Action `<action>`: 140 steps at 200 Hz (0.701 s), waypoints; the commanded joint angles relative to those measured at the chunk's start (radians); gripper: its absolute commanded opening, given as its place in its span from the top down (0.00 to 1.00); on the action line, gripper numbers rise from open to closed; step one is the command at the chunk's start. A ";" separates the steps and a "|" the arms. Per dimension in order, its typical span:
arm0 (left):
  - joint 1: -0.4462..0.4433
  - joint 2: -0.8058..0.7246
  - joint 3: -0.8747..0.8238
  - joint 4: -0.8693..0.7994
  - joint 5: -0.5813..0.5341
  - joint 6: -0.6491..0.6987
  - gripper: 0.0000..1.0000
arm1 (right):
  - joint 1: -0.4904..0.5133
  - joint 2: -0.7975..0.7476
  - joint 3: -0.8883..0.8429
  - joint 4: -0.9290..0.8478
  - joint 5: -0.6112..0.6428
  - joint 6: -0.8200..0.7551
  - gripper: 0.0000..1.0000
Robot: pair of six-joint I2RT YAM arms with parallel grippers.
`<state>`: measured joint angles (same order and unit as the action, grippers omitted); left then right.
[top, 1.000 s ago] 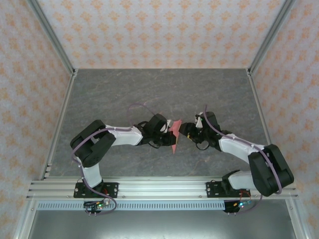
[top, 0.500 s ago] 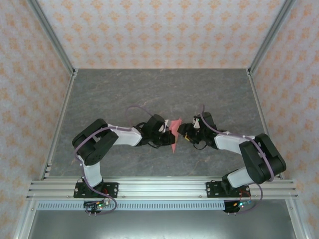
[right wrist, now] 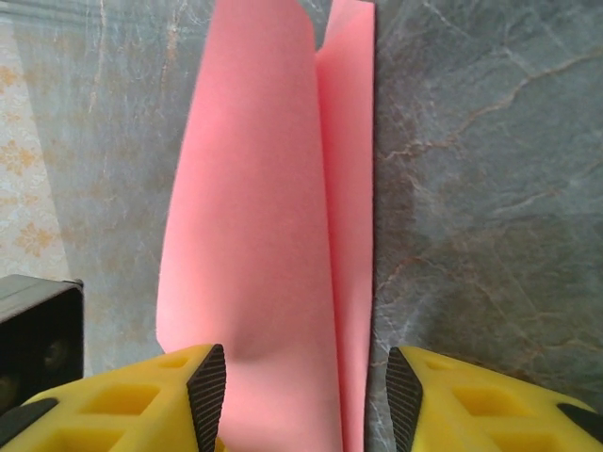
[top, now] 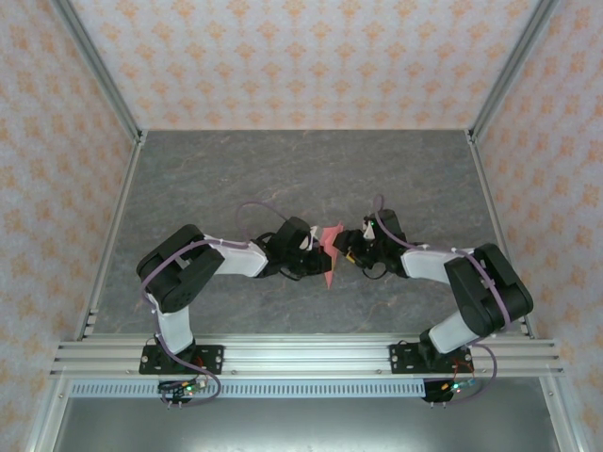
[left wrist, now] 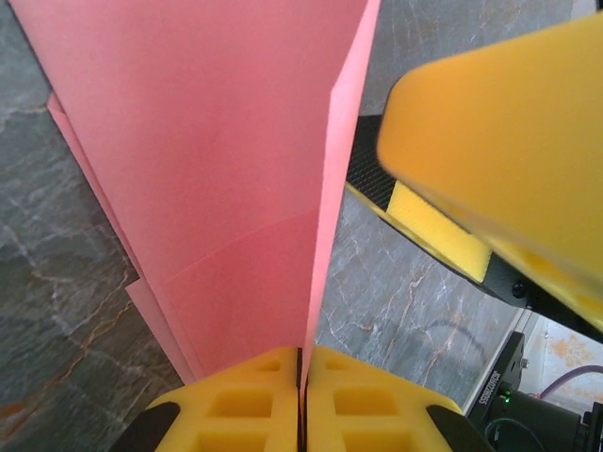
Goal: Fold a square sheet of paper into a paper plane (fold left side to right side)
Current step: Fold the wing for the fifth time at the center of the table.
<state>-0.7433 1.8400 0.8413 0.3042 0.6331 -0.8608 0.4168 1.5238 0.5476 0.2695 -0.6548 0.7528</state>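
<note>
Salmon-pink folded paper (top: 330, 256), probably light and limp, hangs above tabletop (top: 283, 169), left end effector (left wrist: 301, 365) clamped on one edge, right end effector (right wrist: 298, 388) half-open astride it, likely best pinched near the crease.

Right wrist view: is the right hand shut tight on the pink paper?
No, the right hand has its yellow fingers standing well apart, with the folded pink paper running between them.

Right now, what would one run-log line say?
left tool: shut on pink paper | right tool: open around it | pink paper: folded
</note>
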 commanded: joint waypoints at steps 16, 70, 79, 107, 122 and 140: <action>0.012 0.016 -0.016 0.033 0.013 -0.010 0.92 | 0.007 0.032 0.048 0.032 -0.003 0.003 0.50; 0.012 0.027 -0.016 0.047 0.018 -0.021 0.91 | 0.008 0.091 0.080 -0.007 -0.002 0.004 0.52; 0.012 0.028 -0.018 0.049 0.019 -0.024 0.91 | 0.009 0.098 0.083 -0.021 0.001 0.004 0.52; 0.012 0.030 -0.021 0.055 0.019 -0.029 0.88 | 0.011 0.126 0.103 -0.090 0.015 -0.001 0.52; 0.012 0.031 -0.022 0.054 0.017 -0.031 0.85 | 0.013 0.137 0.113 -0.119 0.022 -0.010 0.53; 0.012 0.030 -0.024 0.055 0.016 -0.031 0.83 | 0.015 0.151 0.121 -0.148 0.027 -0.011 0.53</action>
<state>-0.7433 1.8599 0.8330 0.3325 0.6472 -0.8867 0.4168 1.6295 0.6506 0.1921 -0.6579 0.7589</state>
